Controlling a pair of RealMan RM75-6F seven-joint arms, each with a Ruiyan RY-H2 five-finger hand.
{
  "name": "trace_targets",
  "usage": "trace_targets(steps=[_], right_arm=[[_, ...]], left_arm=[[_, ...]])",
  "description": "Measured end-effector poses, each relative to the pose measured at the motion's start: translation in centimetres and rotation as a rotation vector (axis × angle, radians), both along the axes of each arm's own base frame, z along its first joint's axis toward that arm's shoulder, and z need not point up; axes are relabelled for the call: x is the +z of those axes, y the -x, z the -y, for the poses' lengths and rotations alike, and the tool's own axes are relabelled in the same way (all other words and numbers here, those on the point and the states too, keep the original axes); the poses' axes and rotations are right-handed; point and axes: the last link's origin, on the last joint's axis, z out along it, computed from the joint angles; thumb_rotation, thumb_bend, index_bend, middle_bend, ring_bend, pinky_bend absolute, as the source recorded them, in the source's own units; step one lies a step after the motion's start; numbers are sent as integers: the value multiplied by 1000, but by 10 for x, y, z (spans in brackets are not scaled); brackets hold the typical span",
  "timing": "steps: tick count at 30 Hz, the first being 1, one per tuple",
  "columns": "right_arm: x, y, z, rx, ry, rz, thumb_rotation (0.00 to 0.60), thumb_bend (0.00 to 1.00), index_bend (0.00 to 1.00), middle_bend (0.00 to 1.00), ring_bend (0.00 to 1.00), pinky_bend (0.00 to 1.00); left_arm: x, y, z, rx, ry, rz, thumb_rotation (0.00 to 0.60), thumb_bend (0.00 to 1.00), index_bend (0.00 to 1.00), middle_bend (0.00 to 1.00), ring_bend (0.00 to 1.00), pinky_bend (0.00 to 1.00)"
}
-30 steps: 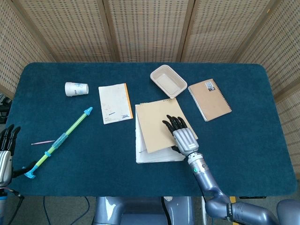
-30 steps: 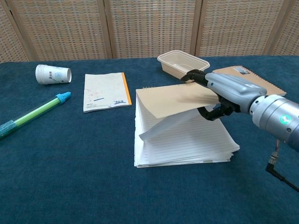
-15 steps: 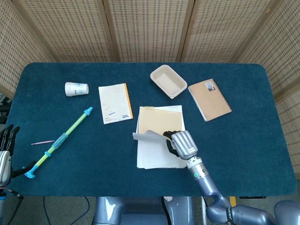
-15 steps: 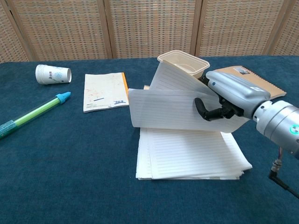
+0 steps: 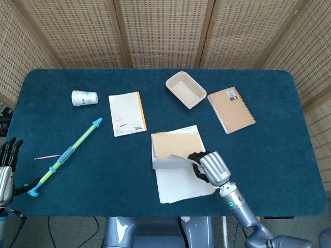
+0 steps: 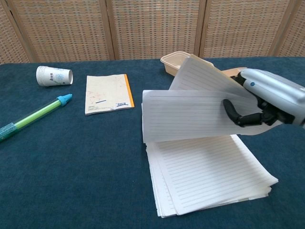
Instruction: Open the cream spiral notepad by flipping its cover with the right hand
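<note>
The cream spiral notepad (image 5: 181, 181) lies near the table's front edge, its lined pages (image 6: 209, 171) showing. My right hand (image 5: 209, 166) grips its tan cover (image 5: 176, 145) together with a few lined sheets and holds them lifted and curled above the pad. In the chest view the right hand (image 6: 267, 102) has dark fingers curled around the raised sheets (image 6: 190, 114), which hide the cover. My left hand (image 5: 6, 160) is at the far left edge, fingers apart and holding nothing.
A paper cup (image 5: 84, 97) lies on its side at the back left. A white pad with an orange edge (image 5: 126, 113), a long green-blue toy tube, a beige tray (image 5: 185, 89) and a brown spiral notebook (image 5: 231, 109) sit around the notepad.
My right hand has drawn back toward the front edge with the cover and sheets, raising them higher. The notepad has slid nearer and its loose sheets have fanned out.
</note>
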Motion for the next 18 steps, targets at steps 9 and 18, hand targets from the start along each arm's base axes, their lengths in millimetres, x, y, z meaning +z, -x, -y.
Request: trace_targets(steps=[9, 18], right_arm=[[22, 29, -37, -15, -28, 25, 600, 853, 688, 722, 709, 726], [31, 50, -82, 34, -61, 7, 600, 853, 690, 722, 711, 729]], left_arm=[[-2, -2, 0, -6, 7, 0, 600, 159, 0, 0, 0, 137], [-2, -4, 2, -15, 7, -1, 600, 159, 0, 0, 0, 137]])
